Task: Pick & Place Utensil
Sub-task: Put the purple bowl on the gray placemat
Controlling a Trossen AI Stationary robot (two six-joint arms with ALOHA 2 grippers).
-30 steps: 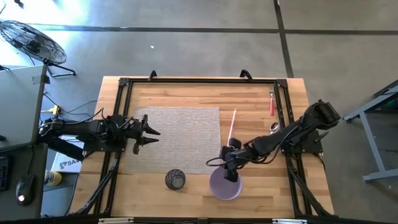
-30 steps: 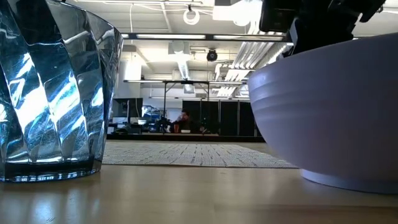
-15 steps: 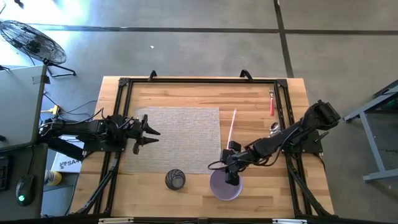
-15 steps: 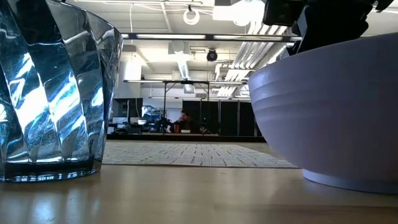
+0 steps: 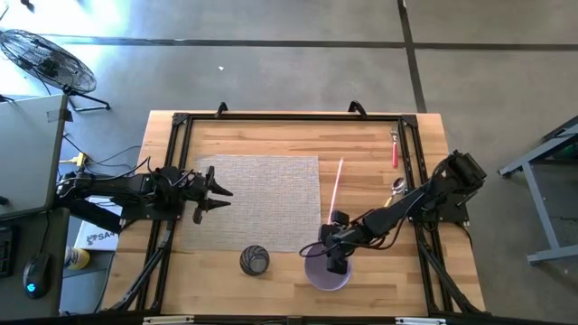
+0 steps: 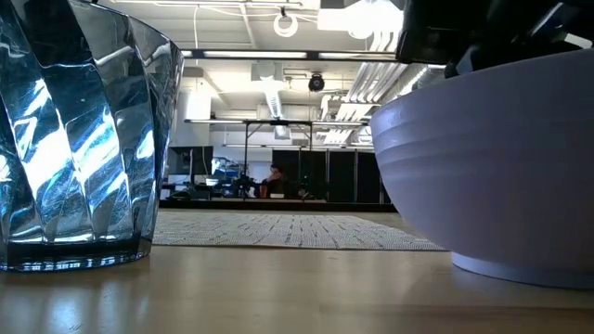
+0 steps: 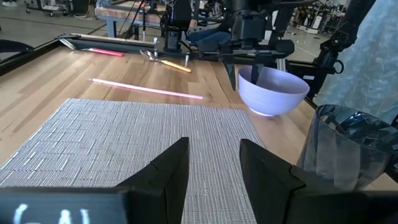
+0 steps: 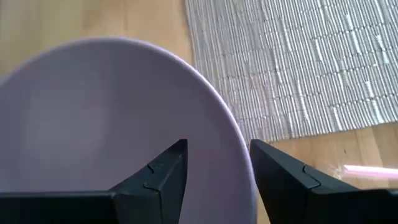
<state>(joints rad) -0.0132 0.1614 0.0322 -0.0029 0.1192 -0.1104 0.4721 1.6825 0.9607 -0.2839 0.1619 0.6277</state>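
A lavender bowl (image 5: 318, 276) stands on the wood near the table's near edge, right of the grey woven mat (image 5: 262, 199). My right gripper (image 5: 336, 262) hangs over the bowl's far rim, open. In the right wrist view (image 8: 217, 146) one finger stands inside the bowl (image 8: 93, 112) and one outside, astride the rim (image 8: 239, 149). A thin pink utensil (image 5: 336, 183) lies flat past the mat's right edge. A red utensil (image 5: 395, 150) and a spoon (image 5: 398, 185) lie farther right. My left gripper (image 5: 219, 191) waits open over the mat's left edge.
A ribbed clear glass (image 5: 255, 261) stands left of the bowl, near the mat's near edge; it fills the left of the low view (image 6: 74, 139). A black frame (image 5: 271, 117) runs around the tabletop. Bare wood lies between the mat and the far edge.
My right gripper has moved a little toward the near edge and down, so its fingers now stand astride the bowl's far rim. The bowl has kept its place. The gap between its fingers has not visibly changed.
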